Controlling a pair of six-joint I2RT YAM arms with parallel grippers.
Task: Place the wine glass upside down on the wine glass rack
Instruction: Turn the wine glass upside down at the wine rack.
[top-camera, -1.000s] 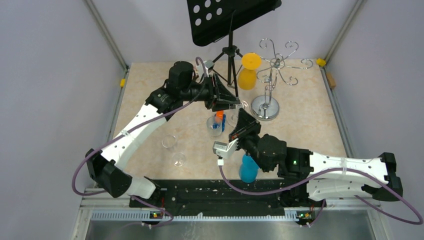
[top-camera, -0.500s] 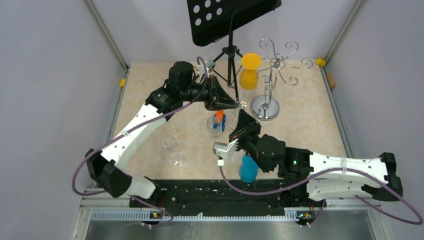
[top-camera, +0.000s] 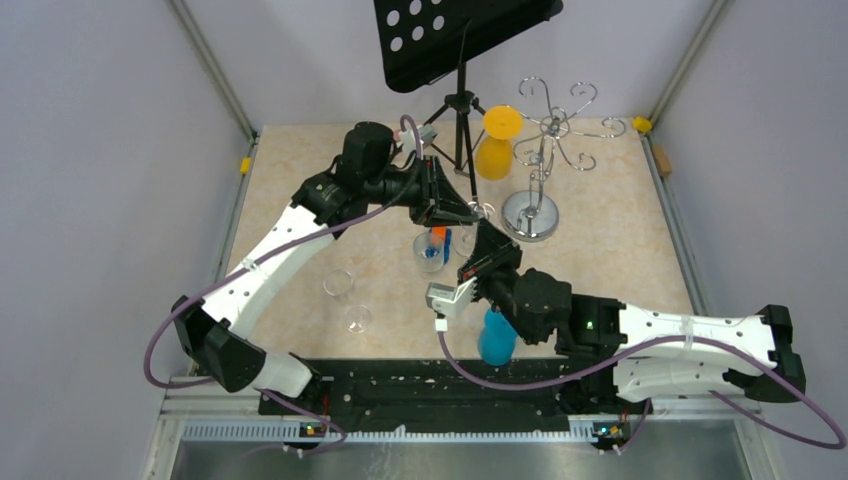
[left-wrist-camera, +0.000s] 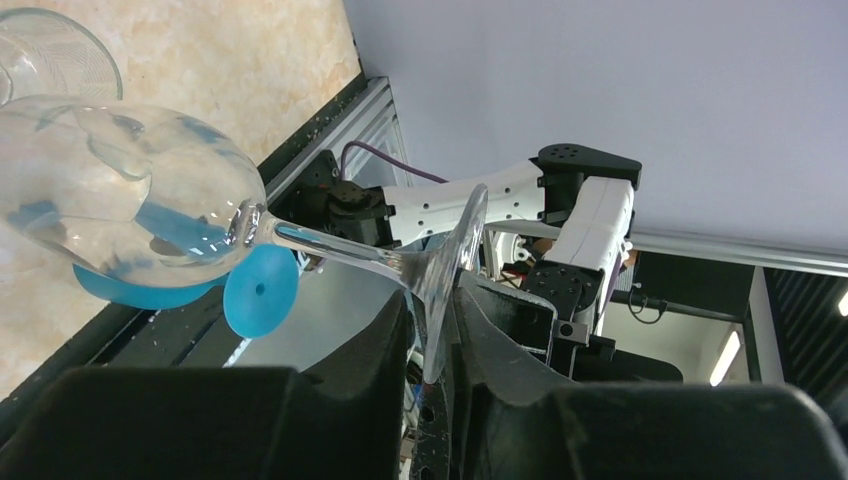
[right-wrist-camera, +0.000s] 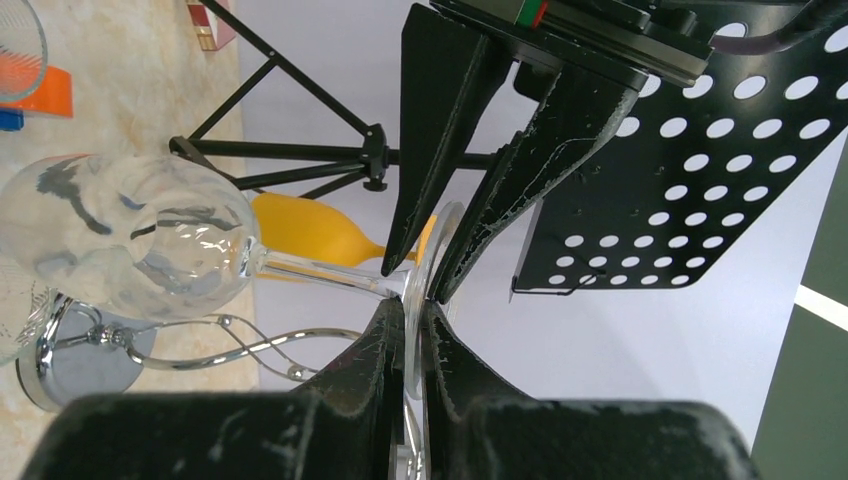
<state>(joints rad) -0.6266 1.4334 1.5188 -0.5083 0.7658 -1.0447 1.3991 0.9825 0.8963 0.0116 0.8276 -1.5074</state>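
**Hand-over at the foot of the glass, just short of the rack**

The clear stemmed wine glass (right-wrist-camera: 130, 240) hangs upside down in the air, empty, just left of the shiny chrome wire rack (top-camera: 530, 215). The right pincer (right-wrist-camera: 410, 310) is pinching its foot. The left pincer (left-wrist-camera: 432, 300) straddles the same foot from the opposite side; whether it truly bites I cannot tell. Next, I judge, one pincer lets go and the other carries the glass to the rack and slides the stem into a free hook. Left of the rack a yellow plastic goblet (top-camera: 495, 150) sits foot-up. Nearer, a clear tumbler (top-camera: 428, 250) stands beside orange and blue bits.
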